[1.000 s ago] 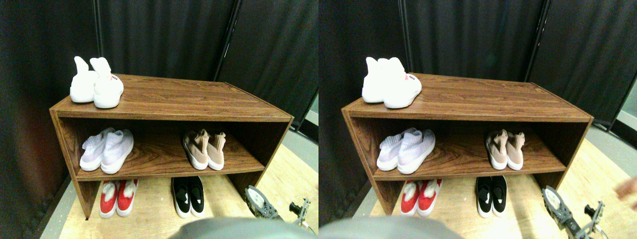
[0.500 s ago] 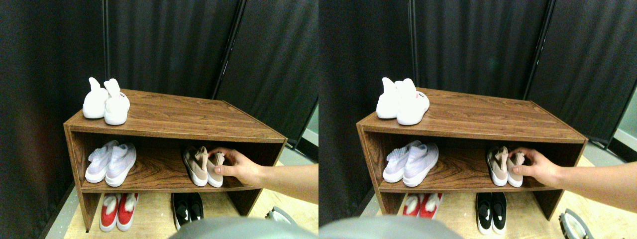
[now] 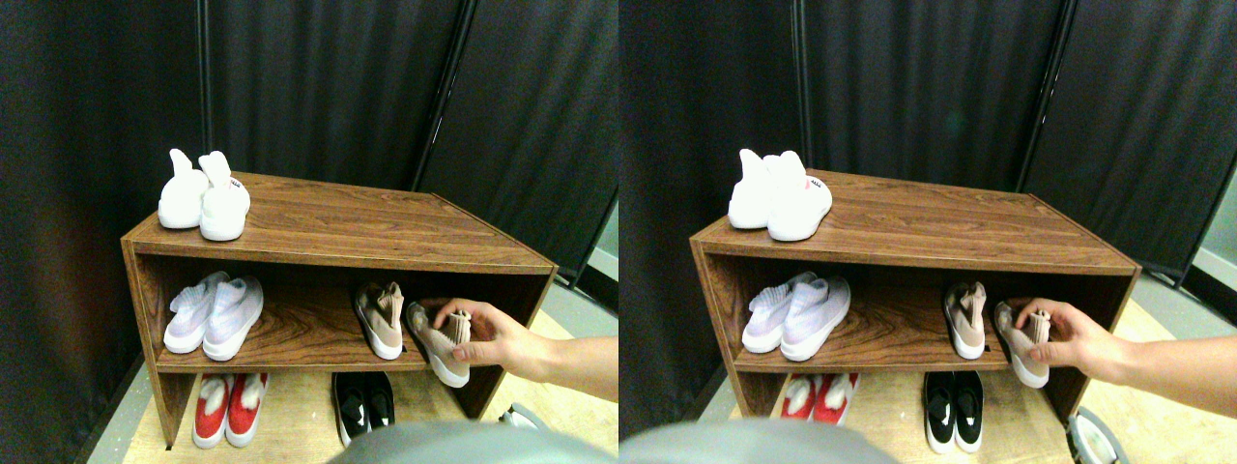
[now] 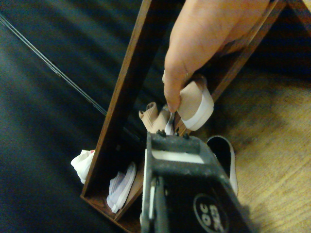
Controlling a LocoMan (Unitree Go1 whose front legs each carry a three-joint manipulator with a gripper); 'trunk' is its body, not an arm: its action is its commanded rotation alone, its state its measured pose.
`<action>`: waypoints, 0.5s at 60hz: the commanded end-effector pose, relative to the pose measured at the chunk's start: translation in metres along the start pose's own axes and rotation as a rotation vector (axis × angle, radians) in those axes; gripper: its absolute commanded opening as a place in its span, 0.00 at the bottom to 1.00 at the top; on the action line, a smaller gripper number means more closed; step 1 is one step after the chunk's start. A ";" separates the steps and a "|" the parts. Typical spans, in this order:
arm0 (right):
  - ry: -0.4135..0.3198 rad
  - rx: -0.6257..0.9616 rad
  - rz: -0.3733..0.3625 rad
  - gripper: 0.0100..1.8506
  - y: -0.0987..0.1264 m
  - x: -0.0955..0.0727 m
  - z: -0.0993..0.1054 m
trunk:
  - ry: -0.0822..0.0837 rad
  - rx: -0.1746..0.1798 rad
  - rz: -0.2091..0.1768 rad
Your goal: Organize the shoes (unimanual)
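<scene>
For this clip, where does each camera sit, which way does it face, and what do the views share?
Stereo pair view: on the robot's front, facing forward and down at the wooden shoe rack; only a bit of the right gripper shows.
Wrist view: on the right manipulator, looking along its dark jaw frame at the rack's end, picture turned sideways.
Shared: a person's hand gripping one beige shoe, its mate on the middle shelf, and the lilac pair.

Someone's hand (image 3: 488, 338) is in from the right of the frame, gripping one tan shoe (image 3: 440, 343) that's tilted, toe past the middle shelf's (image 3: 290, 333) front edge. Its mate (image 3: 380, 317) sits on that shelf, just left.
</scene>
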 end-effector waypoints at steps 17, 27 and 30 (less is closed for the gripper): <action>-0.030 -0.012 0.025 0.03 0.007 0.008 -0.001 | 0.029 -0.004 -0.004; -0.030 -0.002 0.015 0.03 0.006 0.010 0.000 | 0.032 -0.004 -0.006; -0.032 -0.001 0.010 0.03 0.006 0.010 0.000 | 0.034 -0.004 -0.006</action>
